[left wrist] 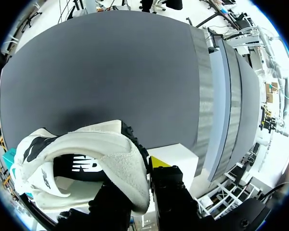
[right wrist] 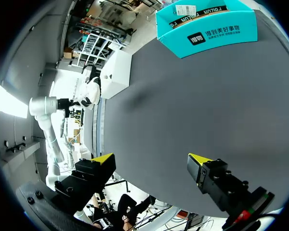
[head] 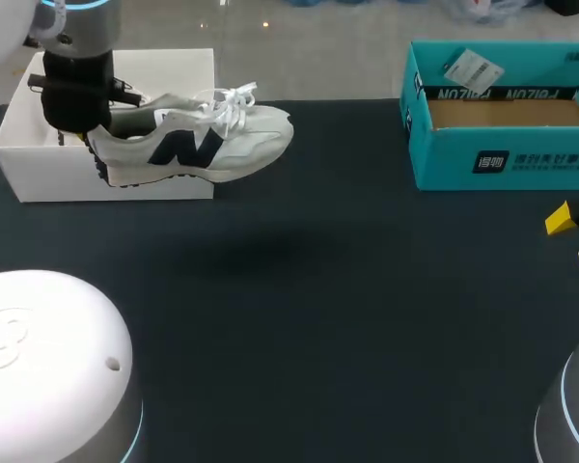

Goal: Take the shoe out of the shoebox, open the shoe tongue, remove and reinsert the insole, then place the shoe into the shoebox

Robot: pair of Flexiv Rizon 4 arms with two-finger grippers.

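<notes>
the left pincer (left wrist: pixel 145 168) was pinching the shoe (head: pixel 198 145) at the heel. the heel collar sat between its two dark fingers, and one yellow tip showed on the outer side. the shoe hung clear of the counter (head: pixel 318 318). its heel was over the front right part of the white box (head: pixel 39 178), and its toe reached out past the box's right edge over bare counter. the long axis ran left to right, roughly along the box's front wall. the toe pointed right toward the teal box (head: pixel 502 159), the sole faced down, the laces were on top, and the side with the navy mark faced the robot. a faint shadow lay on the counter in front of the shoe.

a wide stretch of dark counter lay open in front of the white box and between the two boxes. the teal box stood open-topped at the far right, well apart from the shoe. the right pincer (right wrist: pixel 151 161) was spread with nothing between its fingers. it sat near the counter's right edge, just in front of the teal box and apart from it.
</notes>
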